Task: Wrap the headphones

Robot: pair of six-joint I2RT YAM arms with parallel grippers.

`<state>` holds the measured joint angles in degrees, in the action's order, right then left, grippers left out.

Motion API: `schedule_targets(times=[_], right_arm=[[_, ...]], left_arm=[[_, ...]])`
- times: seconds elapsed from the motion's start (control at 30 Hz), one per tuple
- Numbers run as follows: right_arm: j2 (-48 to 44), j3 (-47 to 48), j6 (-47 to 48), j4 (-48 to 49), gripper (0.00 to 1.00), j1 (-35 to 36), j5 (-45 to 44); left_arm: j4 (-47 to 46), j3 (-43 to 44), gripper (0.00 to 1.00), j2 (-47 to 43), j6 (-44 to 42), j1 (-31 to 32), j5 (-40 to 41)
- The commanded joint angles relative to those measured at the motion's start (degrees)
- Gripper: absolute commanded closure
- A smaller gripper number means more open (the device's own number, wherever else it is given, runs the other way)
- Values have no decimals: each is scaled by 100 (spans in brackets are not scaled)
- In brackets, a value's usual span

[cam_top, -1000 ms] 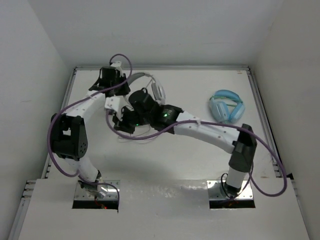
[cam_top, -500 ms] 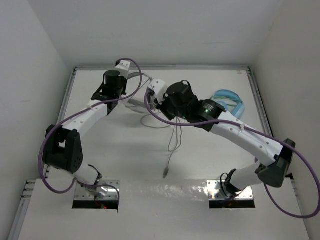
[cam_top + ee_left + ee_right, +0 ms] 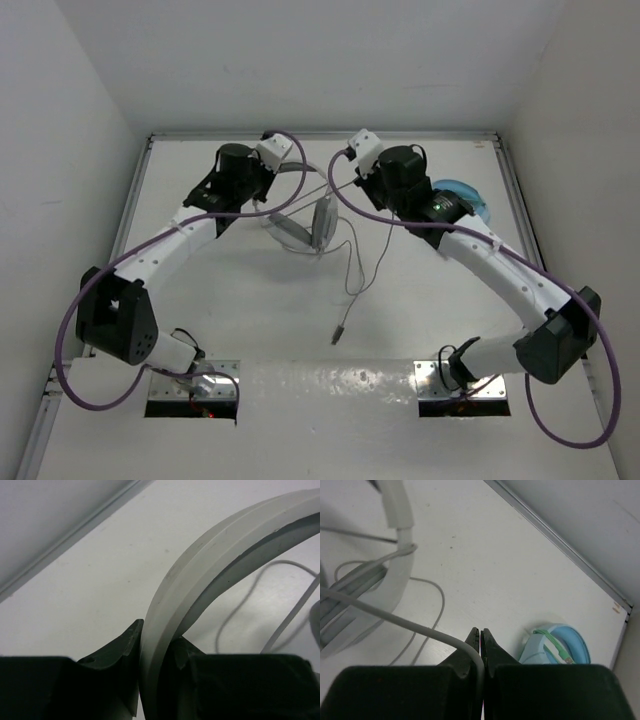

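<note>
Fingers of the left gripper are clamped on the grey headband, which fills the narrow gap between them and arcs away to the upper right of the left wrist view. The dark pads press against both faces of the band.

Over on the right gripper, the two fingertips are drawn almost together, pinching the thin grey cable. The cable leaves the lower centre of the right wrist view and runs off toward the left edge.

From the top view, the headphones sit in the upper middle of the frame, between the two wrists. Their padded ear cups hang below the gripped headband, over the white table. Whether the cups touch the surface cannot be told. Below the cups the cable trails down in loose loops, and its plug lies on the table near the lower centre.

Light blue headphones lie at the upper right of the top view, partly hidden behind the right arm. They are well apart from the gripped pair, and the right wrist view shows them at its lower right.
</note>
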<state>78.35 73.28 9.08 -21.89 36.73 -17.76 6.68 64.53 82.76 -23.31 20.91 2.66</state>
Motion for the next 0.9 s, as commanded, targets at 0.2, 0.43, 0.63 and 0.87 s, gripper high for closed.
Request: schedule_targets(times=[0.2,0.43,0.63,0.87], right_arm=[[207,-199,-854,1423,100,-1352,1527],[357,-779,-1206,1994,97,-1511,2092],[585,-1158,-1339,2576,53,-1511,3055],[682,-1632,-1295,2506,31,-1511,3762]], left_arm=[[2100,683,100,-471,590,-139,-2145],[2329,1008,100,-463,1205,-148,-2471],[2417,1281,100,-392,1601,-183,-2884],[2128,1413,100,-305,2752,-894,-3982]])
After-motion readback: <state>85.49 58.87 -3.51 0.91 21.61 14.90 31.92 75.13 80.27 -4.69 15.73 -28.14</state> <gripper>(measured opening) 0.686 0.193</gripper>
